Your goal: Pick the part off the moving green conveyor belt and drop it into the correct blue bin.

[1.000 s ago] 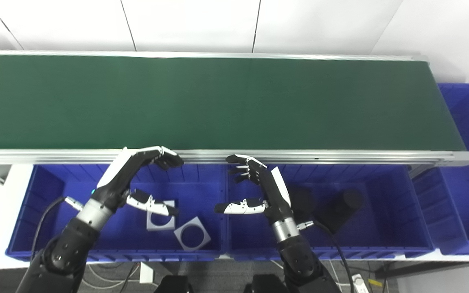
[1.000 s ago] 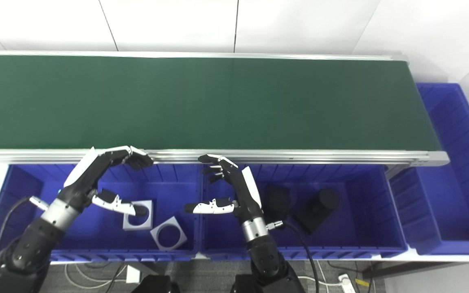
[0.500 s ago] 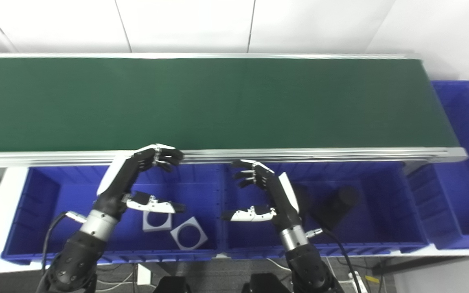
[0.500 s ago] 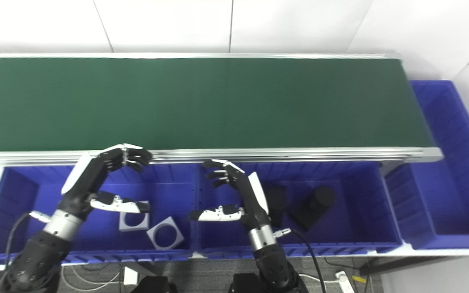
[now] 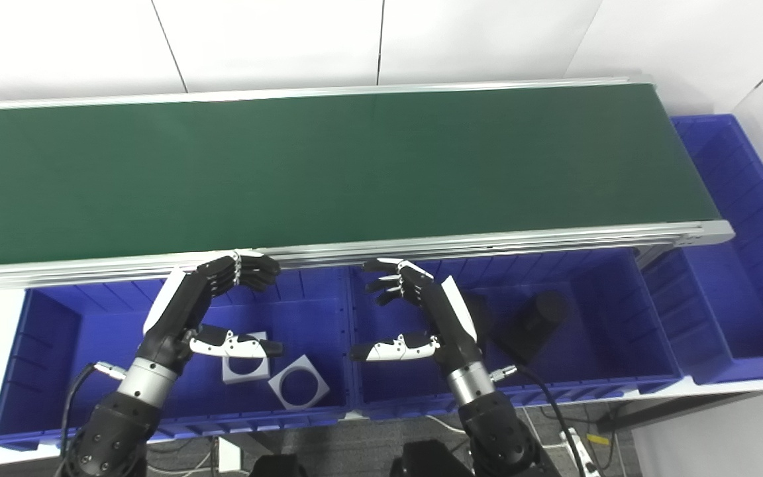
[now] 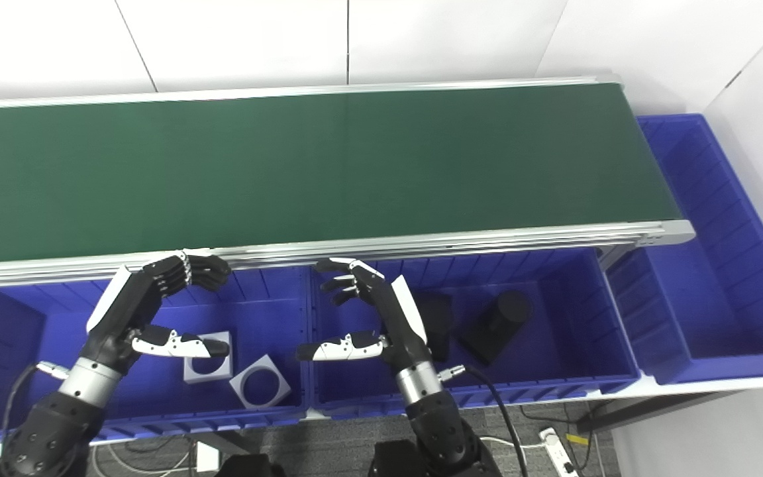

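Both robot hands [image 5: 186,311] [image 5: 434,318] hover empty over blue bins [image 5: 315,298].

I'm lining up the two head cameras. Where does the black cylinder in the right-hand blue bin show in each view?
Left eye view: the black cylinder lies tilted right of centre, low, beyond the right robot hand.
Right eye view: the same cylinder sits nearer the middle.
Shared landmark: the conveyor's silver end corner, up and to its right.

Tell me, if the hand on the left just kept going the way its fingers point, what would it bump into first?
Probably nothing solid at once: the left hand points right, above its blue bin. First in line looks like the right hand, though depth is hard to judge.
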Motion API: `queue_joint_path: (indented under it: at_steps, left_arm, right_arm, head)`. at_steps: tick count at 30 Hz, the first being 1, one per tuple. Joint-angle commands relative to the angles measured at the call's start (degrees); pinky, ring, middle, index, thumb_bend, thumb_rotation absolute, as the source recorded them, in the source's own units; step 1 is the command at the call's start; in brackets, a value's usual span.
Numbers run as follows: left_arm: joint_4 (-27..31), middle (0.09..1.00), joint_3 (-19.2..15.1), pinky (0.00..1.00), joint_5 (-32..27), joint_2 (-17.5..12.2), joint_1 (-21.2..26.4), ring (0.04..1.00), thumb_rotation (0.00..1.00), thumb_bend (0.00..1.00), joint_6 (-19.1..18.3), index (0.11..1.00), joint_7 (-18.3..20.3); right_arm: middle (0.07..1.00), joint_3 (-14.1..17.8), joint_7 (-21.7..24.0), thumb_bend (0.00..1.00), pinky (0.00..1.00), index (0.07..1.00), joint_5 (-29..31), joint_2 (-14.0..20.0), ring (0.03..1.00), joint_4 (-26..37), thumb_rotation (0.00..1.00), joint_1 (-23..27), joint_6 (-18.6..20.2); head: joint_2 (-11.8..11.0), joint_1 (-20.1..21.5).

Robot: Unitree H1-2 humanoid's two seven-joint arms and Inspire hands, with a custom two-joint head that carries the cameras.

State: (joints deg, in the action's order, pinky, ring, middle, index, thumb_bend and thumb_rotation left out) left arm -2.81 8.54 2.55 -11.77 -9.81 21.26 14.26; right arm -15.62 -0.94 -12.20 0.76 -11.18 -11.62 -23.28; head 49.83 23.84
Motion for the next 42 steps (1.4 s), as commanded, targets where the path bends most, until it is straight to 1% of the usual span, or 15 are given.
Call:
queue_joint_path:
  at_steps: [1, 2, 3, 6, 7, 8, 13, 17, 27, 28, 29, 33, 36, 39, 42]
  left_arm:
    - [2.3, 0.653, 0.5, 0.57, 2.0, 0.8, 0.0, 0.62, 0.0, 0.94, 1.6, 0.625, -1.2]
    - [2.7, 0.652, 0.7, 0.57, 2.6, 1.2, -0.2, 0.617, 0.0, 0.94, 1.6, 0.624, -1.4]
    - [3.0, 0.65, 1.0, 0.56, 3.4, 1.7, -0.5, 0.614, 0.0, 0.94, 1.5, 0.623, -1.7]
    - [3.9, 0.643, 1.5, 0.57, 5.2, 3.0, -1.1, 0.615, 0.0, 0.95, -0.3, 0.62, -2.3]
    - [4.1, 0.642, 1.6, 0.57, 5.7, 3.5, -1.3, 0.618, 0.0, 0.96, -0.9, 0.618, -2.4]
    - [4.3, 0.642, 1.6, 0.57, 6.0, 3.8, -1.4, 0.619, 0.0, 0.96, -1.2, 0.618, -2.5]
    - [2.4, 0.632, 2.1, 0.56, 8.3, 5.1, -1.6, 0.608, 0.0, 0.97, 0.5, 0.606, -4.0]
    - [0.5, 0.612, 2.7, 0.57, 8.4, 5.3, -1.6, 0.594, 0.0, 0.97, 1.9, 0.602, -4.5]
    - [-2.7, 0.604, 3.5, 0.58, 8.9, 5.3, -1.0, 0.606, 0.0, 0.97, 4.2, 0.601, -5.6]
    - [-3.1, 0.604, 3.6, 0.59, 8.9, 5.2, -1.0, 0.606, 0.0, 0.97, 4.6, 0.601, -5.6]
    - [-3.4, 0.605, 3.6, 0.59, 8.9, 5.2, -1.0, 0.605, 0.0, 0.97, 4.8, 0.601, -5.7]
    - [-4.7, 0.605, 4.1, 0.6, 10.1, 5.0, -1.1, 0.613, 0.0, 0.96, 5.5, 0.598, -6.6]
    - [-5.9, 0.609, 4.9, 0.61, 10.0, 4.7, -1.1, 0.621, 0.0, 0.96, 5.6, 0.602, -7.3]
    - [-7.8, 0.611, 6.0, 0.62, 9.2, 4.2, -0.8, 0.627, 0.0, 0.96, 5.6, 0.603, -8.3]
    - [-9.1, 0.617, 7.2, 0.61, 10.1, 3.8, -0.5, 0.624, 0.0, 0.95, 5.6, 0.604, -10.2]
  right_arm:
    - [0.762, 0.5, 1.0, 1.0, 0.56, 0.701, 1.4, 0.6, 0.663, 2.6, 0.2, -0.5, -0.7]
    - [0.763, 0.6, 1.4, 1.0, 0.56, 0.701, 1.9, 0.9, 0.666, 2.7, 0.2, -0.7, -0.8]
    - [0.763, 0.8, 1.8, 1.0, 0.56, 0.7, 2.6, 1.3, 0.669, 2.9, 0.19, -1.0, -1.0]
    - [0.761, 1.2, 2.7, 0.99, 0.56, 0.696, 3.7, 2.1, 0.671, 3.0, 0.18, -1.5, -1.4]
    - [0.759, 1.4, 3.0, 0.99, 0.57, 0.694, 4.0, 2.4, 0.672, 3.0, 0.17, -1.6, -1.5]
    - [0.758, 1.5, 3.2, 0.99, 0.57, 0.693, 4.2, 2.5, 0.672, 3.1, 0.17, -1.7, -1.6]
    - [0.753, 1.8, 3.8, 0.98, 0.58, 0.691, 5.2, 3.5, 0.67, 2.0, 0.18, -2.0, -2.9]
    - [0.752, 2.1, 4.3, 0.98, 0.58, 0.694, 5.8, 3.9, 0.664, 1.2, 0.17, -2.1, -3.1]
    - [0.759, 2.2, 5.1, 0.97, 0.58, 0.703, 6.6, 4.2, 0.667, 0.0, 0.17, -2.0, -3.6]
    - [0.759, 2.2, 5.0, 0.97, 0.58, 0.703, 6.6, 4.2, 0.668, -0.4, 0.17, -2.0, -3.6]
    - [0.76, 2.2, 5.0, 0.97, 0.58, 0.703, 6.5, 4.2, 0.67, -0.6, 0.17, -2.0, -3.6]
    - [0.759, 1.7, 4.9, 0.97, 0.58, 0.7, 6.8, 4.3, 0.667, -2.1, 0.15, -1.9, -3.6]
    - [0.765, 1.4, 4.5, 0.97, 0.58, 0.702, 6.7, 4.5, 0.673, -3.0, 0.16, -1.8, -3.6]
    - [0.766, 0.9, 3.6, 0.96, 0.58, 0.703, 6.5, 4.9, 0.675, -4.3, 0.16, -1.6, -3.6]
    - [0.769, 0.3, 3.0, 0.96, 0.58, 0.708, 6.6, 5.2, 0.675, -5.5, 0.16, -1.3, -3.6]
  head:
    - [0.0, -2.6]
    - [0.0, -3.1]
    - [-0.2, -5.8]
    - [-0.4, -8.3]
    - [-0.6, -10.3]
    - [-0.6, -10.3]
    - [-2.0, -15.2]
    - [-2.6, -17.4]
    - [-3.9, -18.1]
    - [-5.1, -18.2]
    - [-5.1, -18.2]
    - [-8.3, -19.1]
    - [-9.3, -19.6]
    - [-12.4, -20.5]
    - [-13.6, -20.8]
